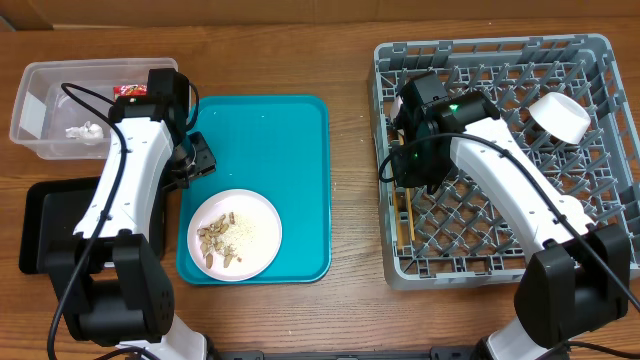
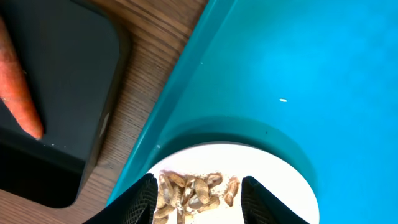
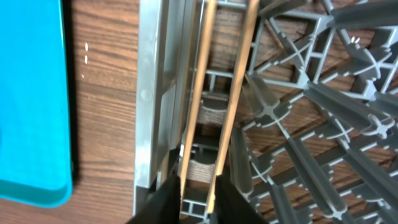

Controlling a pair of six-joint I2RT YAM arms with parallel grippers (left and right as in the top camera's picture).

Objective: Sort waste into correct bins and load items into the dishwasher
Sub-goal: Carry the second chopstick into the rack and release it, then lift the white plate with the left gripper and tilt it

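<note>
The left gripper (image 2: 199,199) hangs part open over the teal tray (image 1: 285,120). The white plate (image 1: 262,222) of food scraps (image 1: 218,240) lies just below its fingertips, on the side nearer the robot's base, so the left arm is by far the nearer. The right gripper (image 3: 199,202) stands narrow around the chopsticks (image 3: 231,112), which lie lengthwise along the left wall of the rack (image 3: 147,93); I cannot tell whether it grips them.

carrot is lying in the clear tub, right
No. The left wrist view shows the carrot lying in the black tray, not the clear tub; that tub holds the tissue and the red wrapper.
</note>
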